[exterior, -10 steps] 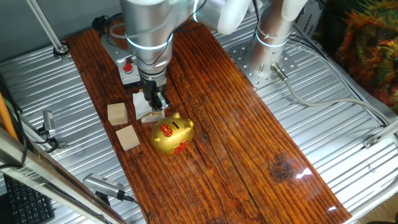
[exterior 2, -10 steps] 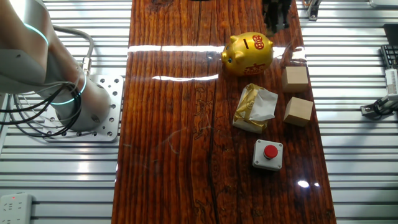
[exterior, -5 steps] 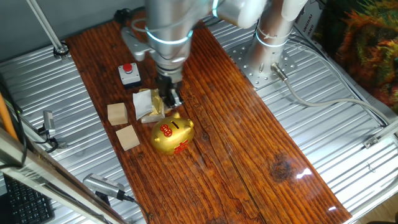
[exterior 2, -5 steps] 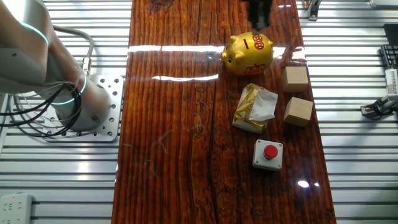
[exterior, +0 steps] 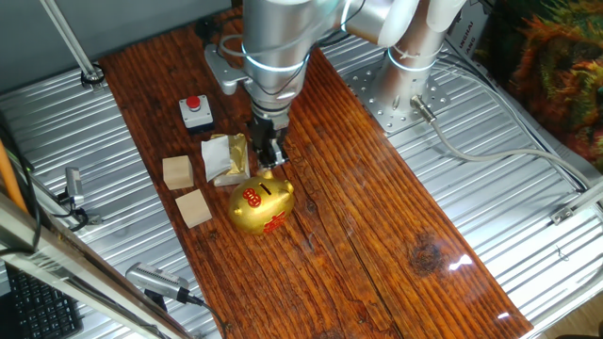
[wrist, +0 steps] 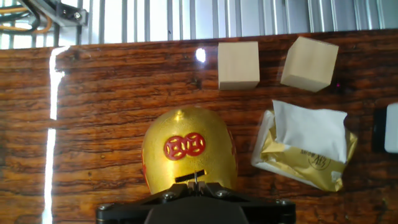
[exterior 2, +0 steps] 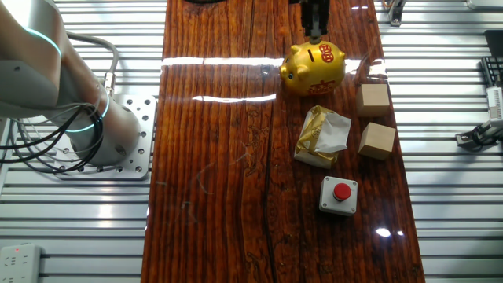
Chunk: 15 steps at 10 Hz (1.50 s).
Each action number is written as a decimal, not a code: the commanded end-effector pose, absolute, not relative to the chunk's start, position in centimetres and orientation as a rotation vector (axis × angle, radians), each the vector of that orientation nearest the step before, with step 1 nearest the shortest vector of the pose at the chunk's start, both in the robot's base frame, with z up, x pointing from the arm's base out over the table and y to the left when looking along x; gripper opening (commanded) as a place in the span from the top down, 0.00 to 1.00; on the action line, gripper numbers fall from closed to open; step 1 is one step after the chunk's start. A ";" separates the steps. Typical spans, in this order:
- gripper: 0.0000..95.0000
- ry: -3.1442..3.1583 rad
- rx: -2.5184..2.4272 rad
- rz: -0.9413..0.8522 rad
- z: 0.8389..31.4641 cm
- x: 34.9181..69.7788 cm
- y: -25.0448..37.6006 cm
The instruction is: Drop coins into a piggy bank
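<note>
Hand (exterior: 272,166) hanging right above piggy bank (exterior: 261,205), fingertips over the dark slot (wrist: 190,178); jaws nearly together, a thin edge-on sliver betw. them in hand view, poss. a coin, can't tell for sure. Piggy bank upright on wooden table (exterior: 377,235), toward its left edge, approx. mid-length. Foil wrapper (exterior 2: 322,137), two wooden cubes (exterior 2: 374,100) and red button box (exterior 2: 339,194) nearby.

Bright, even overhead light fills all three views. The glossy reddish-brown wooden tabletop (exterior 2: 220,157) carries white glare streaks along its far edge in the other fixed view, and a vertical streak near its left edge in the hand view. The shiny gold pig-shaped bank (wrist: 188,155) gleams. Focus is sharp; shadows are soft and short.
</note>
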<state>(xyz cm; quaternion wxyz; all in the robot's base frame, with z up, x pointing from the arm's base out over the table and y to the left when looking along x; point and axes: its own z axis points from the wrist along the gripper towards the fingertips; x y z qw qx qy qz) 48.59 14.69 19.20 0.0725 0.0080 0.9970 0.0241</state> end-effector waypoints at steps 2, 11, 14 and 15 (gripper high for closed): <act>1.00 2.974 0.062 0.074 18.1 48.2 14.7; 1.00 2.950 0.369 0.094 18.0 47.9 14.7; 1.00 2.961 0.274 0.077 18.0 47.8 14.7; 1.00 2.968 0.178 0.051 18.0 47.8 14.8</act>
